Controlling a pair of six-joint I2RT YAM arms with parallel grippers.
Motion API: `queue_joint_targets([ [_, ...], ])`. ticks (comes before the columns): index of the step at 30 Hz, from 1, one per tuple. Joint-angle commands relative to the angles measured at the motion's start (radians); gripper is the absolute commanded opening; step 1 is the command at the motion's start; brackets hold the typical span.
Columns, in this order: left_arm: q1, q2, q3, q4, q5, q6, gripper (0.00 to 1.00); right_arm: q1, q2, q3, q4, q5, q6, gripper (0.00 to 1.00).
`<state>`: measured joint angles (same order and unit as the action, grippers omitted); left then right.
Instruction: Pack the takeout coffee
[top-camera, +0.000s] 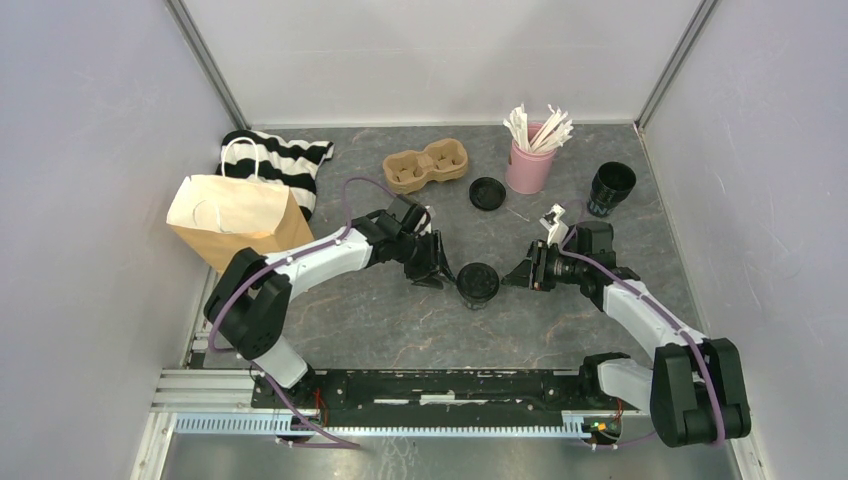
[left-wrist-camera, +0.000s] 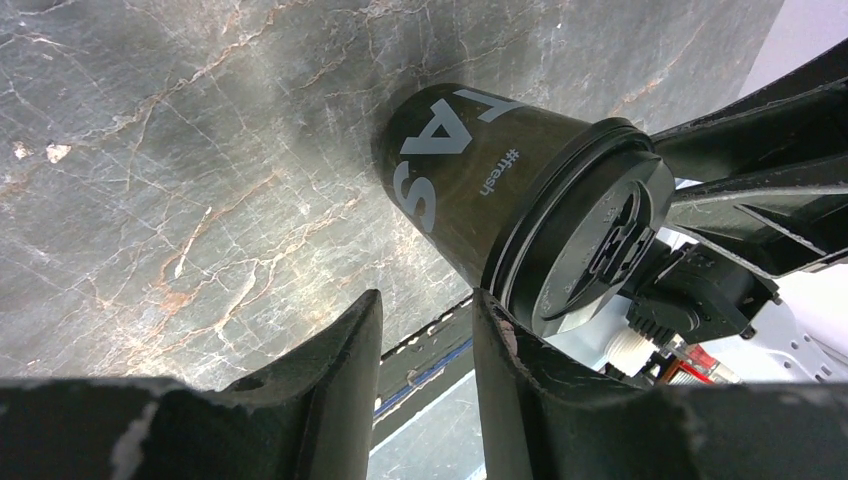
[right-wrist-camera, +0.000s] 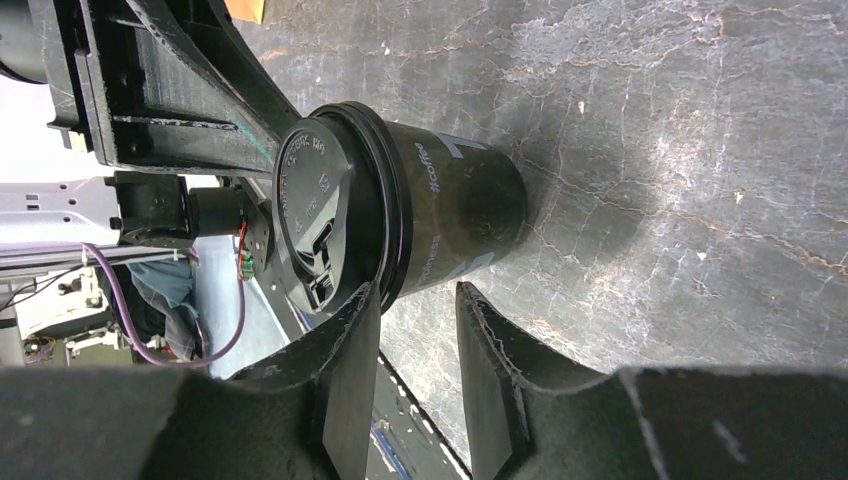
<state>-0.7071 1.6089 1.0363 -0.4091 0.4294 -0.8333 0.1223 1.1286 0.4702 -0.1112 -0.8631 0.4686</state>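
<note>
One takeout coffee cup (top-camera: 478, 284), black with pale lettering and its lid on, stands upright at the table's middle. My left gripper (top-camera: 438, 272) sits just to its left and my right gripper (top-camera: 516, 275) just to its right. In the left wrist view the cup (left-wrist-camera: 470, 180) lies beyond the right fingertip, and the left gripper (left-wrist-camera: 428, 300) stands partly open with nothing in the gap. In the right wrist view the cup (right-wrist-camera: 450, 220) is beside the left fingertip, and the right gripper (right-wrist-camera: 418, 295) is also partly open and empty. A second black cup (top-camera: 610, 188) stands lidless at the back right.
A loose black lid (top-camera: 487, 193) lies near the pink cup of white sticks (top-camera: 530, 165). The brown pulp carrier tray (top-camera: 427, 165) sits at the back centre. A paper bag (top-camera: 235, 215) and a striped cloth (top-camera: 285, 160) are at the left.
</note>
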Motion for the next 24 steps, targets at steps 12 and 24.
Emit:
queue_joint_targets([
  [12, -0.009, -0.019, 0.093, -0.072, -0.062, 0.017, 0.47, -0.002, 0.025, 0.034, 0.048, -0.05, -0.01, 0.39],
  [24, -0.009, -0.065, 0.057, -0.052, -0.053, 0.007, 0.53, -0.002, 0.021, 0.035, 0.039, -0.048, -0.017, 0.4],
])
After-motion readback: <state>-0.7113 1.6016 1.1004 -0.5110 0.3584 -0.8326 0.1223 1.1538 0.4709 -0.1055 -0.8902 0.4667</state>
